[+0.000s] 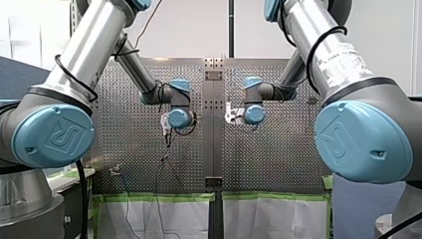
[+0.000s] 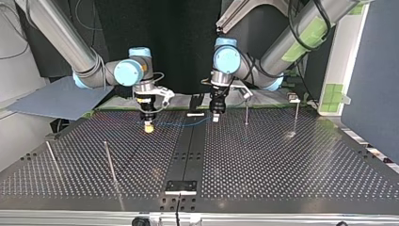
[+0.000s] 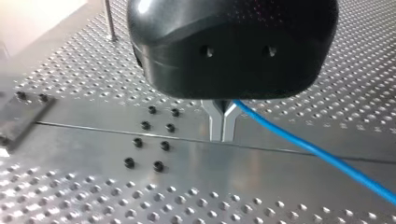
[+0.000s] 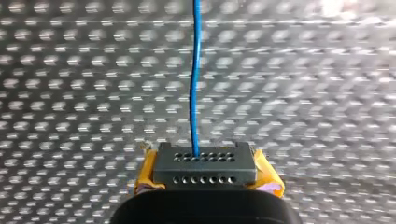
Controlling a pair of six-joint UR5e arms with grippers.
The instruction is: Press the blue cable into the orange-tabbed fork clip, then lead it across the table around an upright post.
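Observation:
The blue cable (image 2: pixel 183 124) hangs in a shallow sag between my two grippers, just above the table's far middle. My left gripper (image 2: pixel 215 117), black with metal fingers (image 3: pixel 216 125), is shut on one end; in the left wrist view the cable (image 3: pixel 317 154) runs out sideways from its pinched tips. My right gripper (image 2: pixel 148 127) has yellow pads (image 4: pixel 146 173) and is shut on the other end; the cable (image 4: pixel 194 84) runs straight ahead of it. A small fixture (image 2: pixel 294 99) at the far edge may be the fork clip; no orange tab shows.
Thin upright posts stand on the perforated table (image 2: pixel 263 160): two (image 2: pixel 246 113) (image 2: pixel 296 117) on the top view's right, two (image 2: pixel 110 162) (image 2: pixel 52 157) on its left. A dark centre strip (image 2: pixel 188 150) with bolt heads runs down the middle. A small white piece (image 2: pixel 195 114) lies between the grippers.

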